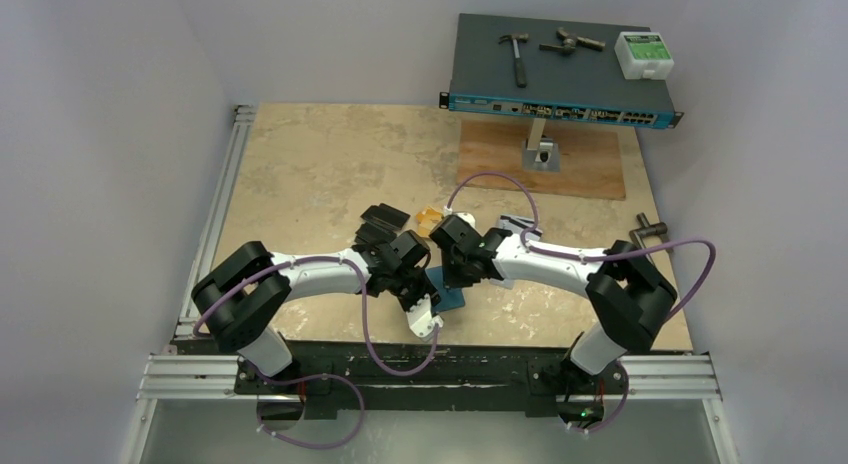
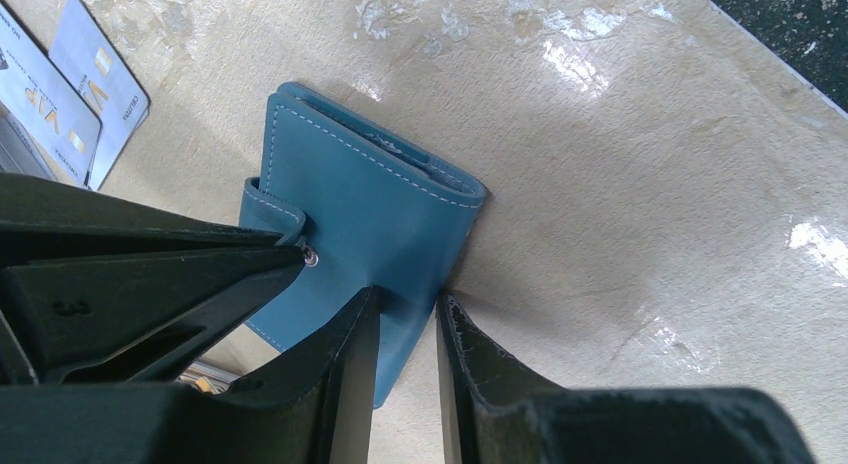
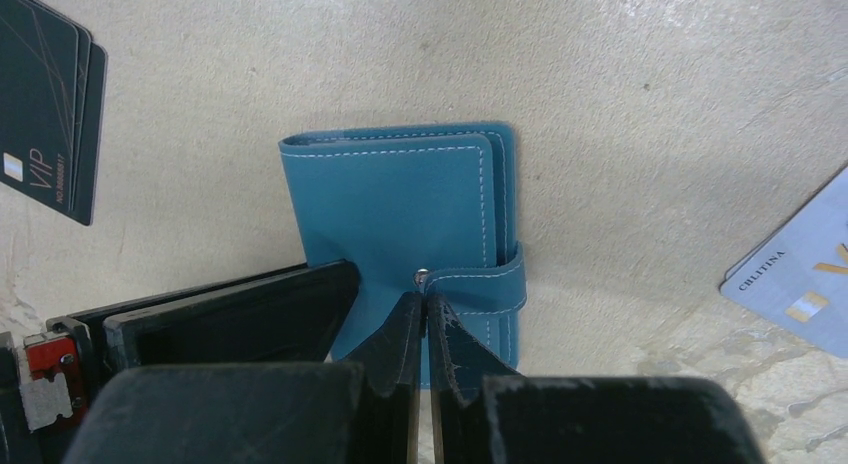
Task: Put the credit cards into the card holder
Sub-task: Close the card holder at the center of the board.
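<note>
Card holder [image 3: 400,204] under right end effector [image 3: 424,302], nearly closed, maybe pinching tab [image 3: 492,284]; left end effector [image 2: 408,296] narrow, straddling edge.

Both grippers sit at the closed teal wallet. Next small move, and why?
Probably pull the snap tab up with the right gripper, closed at it: the teal leather card holder is fastened, and the left gripper straddles its edge.

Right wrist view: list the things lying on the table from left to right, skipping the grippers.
black cards → card holder → silver-white card
</note>
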